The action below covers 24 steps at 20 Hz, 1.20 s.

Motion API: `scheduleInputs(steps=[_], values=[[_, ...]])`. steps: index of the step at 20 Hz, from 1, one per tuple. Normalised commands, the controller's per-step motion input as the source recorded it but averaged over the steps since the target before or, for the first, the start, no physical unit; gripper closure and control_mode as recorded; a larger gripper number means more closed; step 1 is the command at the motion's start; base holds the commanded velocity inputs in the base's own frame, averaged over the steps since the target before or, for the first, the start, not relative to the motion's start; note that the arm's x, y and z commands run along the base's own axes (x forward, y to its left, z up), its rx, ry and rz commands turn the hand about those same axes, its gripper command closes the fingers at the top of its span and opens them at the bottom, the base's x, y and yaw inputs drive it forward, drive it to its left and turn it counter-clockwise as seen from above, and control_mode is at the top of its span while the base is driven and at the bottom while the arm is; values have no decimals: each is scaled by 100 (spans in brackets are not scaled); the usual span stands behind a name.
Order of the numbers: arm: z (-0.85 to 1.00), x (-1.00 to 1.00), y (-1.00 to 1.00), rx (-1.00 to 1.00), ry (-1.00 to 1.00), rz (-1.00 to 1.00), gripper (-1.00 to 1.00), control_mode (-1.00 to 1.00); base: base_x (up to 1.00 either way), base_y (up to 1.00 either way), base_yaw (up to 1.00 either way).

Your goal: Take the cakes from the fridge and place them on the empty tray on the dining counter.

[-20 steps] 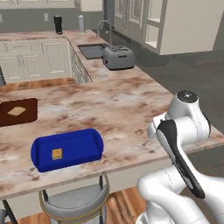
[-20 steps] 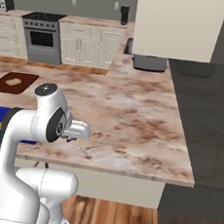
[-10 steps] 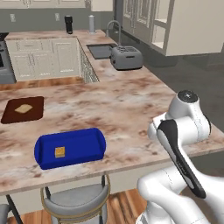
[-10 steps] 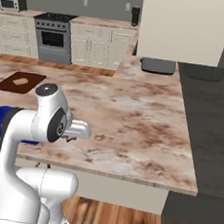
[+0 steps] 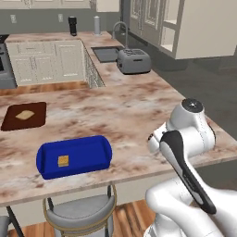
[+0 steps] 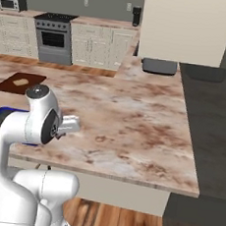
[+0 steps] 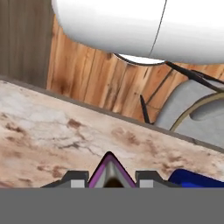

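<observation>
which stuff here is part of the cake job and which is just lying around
Part of the job:
- blue tray on the dining counter
- tan cake square in the tray
- wedge with pink edges between the gripper fingertips, probably the second cake

Just lying about:
- brown board with tan slice
- toaster
- sink
- stool
- stove
- microwave

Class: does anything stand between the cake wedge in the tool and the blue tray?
Nothing visible does. Only bare beige marbled stone counter separates the pink-edged cake wedge in the tool from the deep blue rectangular tray, where one small tan square cake sits.
</observation>
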Motion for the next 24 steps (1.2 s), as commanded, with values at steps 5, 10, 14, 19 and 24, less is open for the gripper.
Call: scheduleInputs(steps=[5, 10, 14, 19, 24], values=[[0, 24, 65, -1, -2, 14, 100, -100, 0, 0, 0], [3, 32, 18, 2, 0, 10, 100, -100, 0, 0, 0], [0, 41, 10, 3, 7, 11, 100, -100, 0, 0, 0], [1, 20, 46, 0, 11, 6, 100, -100, 0, 0, 0], [0, 0, 53, -2, 8, 3, 100, -100, 0, 0, 0]])
